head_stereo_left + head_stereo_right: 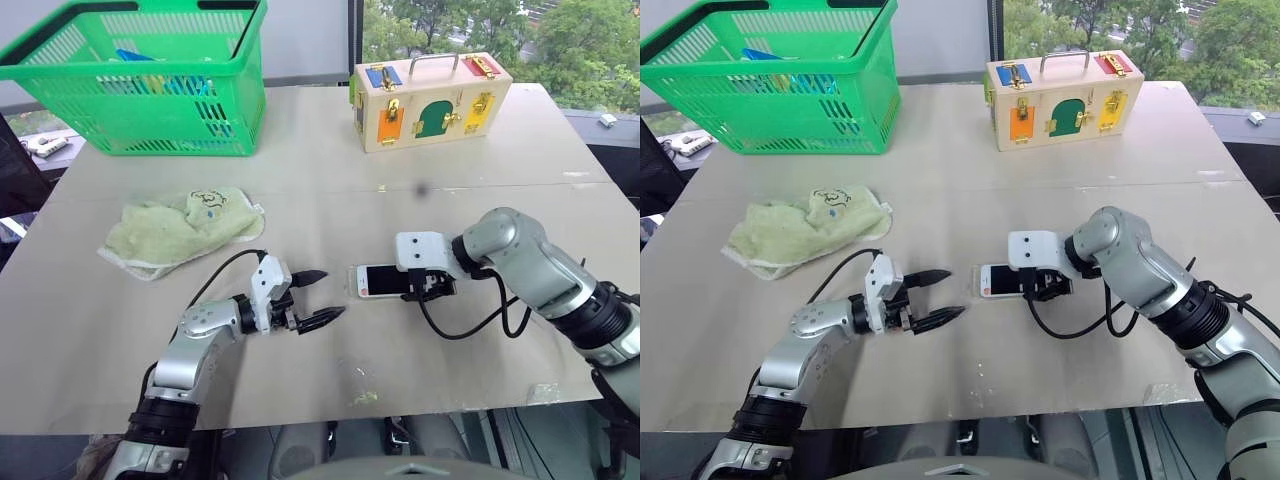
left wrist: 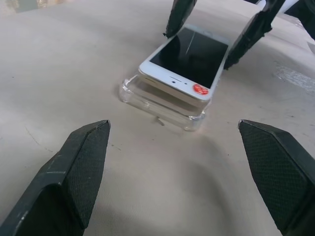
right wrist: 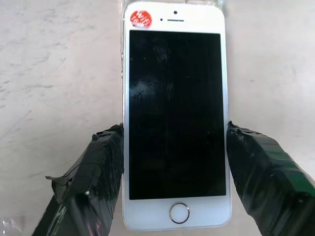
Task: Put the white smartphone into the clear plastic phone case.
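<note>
The white smartphone (image 2: 189, 59) lies screen up, with a red sticker at its near end, on top of the clear plastic phone case (image 2: 162, 105). That end rests on the case's rim rather than down inside it. My right gripper (image 1: 425, 286) is shut on the white smartphone, its taped fingers (image 3: 101, 162) pressed against both long edges near the home button. My left gripper (image 1: 334, 292) hovers open just to the left of the phone and points at it, a short gap away, with nothing between its fingers.
A green basket (image 1: 150, 90) with items inside stands at the back left. A wooden lock box (image 1: 430, 100) sits at the back right. A pale green towel (image 1: 180, 228) lies left of centre. The table's front edge (image 1: 330, 418) is close below both arms.
</note>
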Controlling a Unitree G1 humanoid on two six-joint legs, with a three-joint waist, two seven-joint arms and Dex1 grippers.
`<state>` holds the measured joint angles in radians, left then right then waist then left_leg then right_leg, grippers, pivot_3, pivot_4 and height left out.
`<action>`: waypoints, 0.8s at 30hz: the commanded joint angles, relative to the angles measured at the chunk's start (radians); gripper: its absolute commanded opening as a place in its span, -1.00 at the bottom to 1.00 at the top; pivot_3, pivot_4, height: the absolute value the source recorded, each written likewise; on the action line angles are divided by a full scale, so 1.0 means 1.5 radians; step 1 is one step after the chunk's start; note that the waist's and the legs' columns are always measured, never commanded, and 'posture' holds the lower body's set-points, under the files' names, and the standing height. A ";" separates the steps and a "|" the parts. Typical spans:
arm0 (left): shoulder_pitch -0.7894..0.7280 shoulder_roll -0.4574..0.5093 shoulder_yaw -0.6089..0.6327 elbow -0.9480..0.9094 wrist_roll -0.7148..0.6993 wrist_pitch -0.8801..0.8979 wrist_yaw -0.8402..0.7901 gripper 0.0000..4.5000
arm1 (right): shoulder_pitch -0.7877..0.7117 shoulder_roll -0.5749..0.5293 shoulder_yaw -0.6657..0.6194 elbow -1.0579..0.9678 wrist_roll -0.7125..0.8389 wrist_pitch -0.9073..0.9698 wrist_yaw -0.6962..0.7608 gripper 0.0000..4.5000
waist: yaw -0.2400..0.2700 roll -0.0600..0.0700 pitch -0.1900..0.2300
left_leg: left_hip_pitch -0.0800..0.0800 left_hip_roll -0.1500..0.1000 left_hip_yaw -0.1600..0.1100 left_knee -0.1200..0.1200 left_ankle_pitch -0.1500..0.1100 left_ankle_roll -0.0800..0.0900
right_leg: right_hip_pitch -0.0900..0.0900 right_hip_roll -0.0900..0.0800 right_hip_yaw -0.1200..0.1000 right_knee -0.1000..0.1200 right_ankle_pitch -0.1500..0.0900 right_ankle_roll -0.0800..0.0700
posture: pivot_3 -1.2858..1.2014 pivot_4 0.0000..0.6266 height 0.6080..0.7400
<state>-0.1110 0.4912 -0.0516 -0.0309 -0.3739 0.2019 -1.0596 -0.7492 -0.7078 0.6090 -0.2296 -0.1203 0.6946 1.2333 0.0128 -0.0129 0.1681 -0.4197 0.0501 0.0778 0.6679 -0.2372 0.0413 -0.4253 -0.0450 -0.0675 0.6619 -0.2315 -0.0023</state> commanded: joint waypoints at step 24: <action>-0.006 0.014 0.007 -0.004 -0.007 -0.001 0.003 0.91 | 0.010 0.006 -0.072 -0.054 0.042 0.053 -0.016 0.98 | -0.001 0.000 0.000 | -0.002 0.001 0.000 0.000 0.000 0.000 | -0.002 0.000 0.000 0.000 0.001 0.002 | 0.03 -0.52 1.00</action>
<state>-0.1155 0.5036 -0.0497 -0.0290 -0.3759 0.2040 -1.0513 -0.7331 -0.6882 0.5423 -0.2705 -0.0777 0.7664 1.2031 0.0116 -0.0136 0.1681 -0.4237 0.0510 0.0783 0.6680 -0.2372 0.0412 -0.4293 -0.0444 -0.0673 0.6620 -0.2298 0.0005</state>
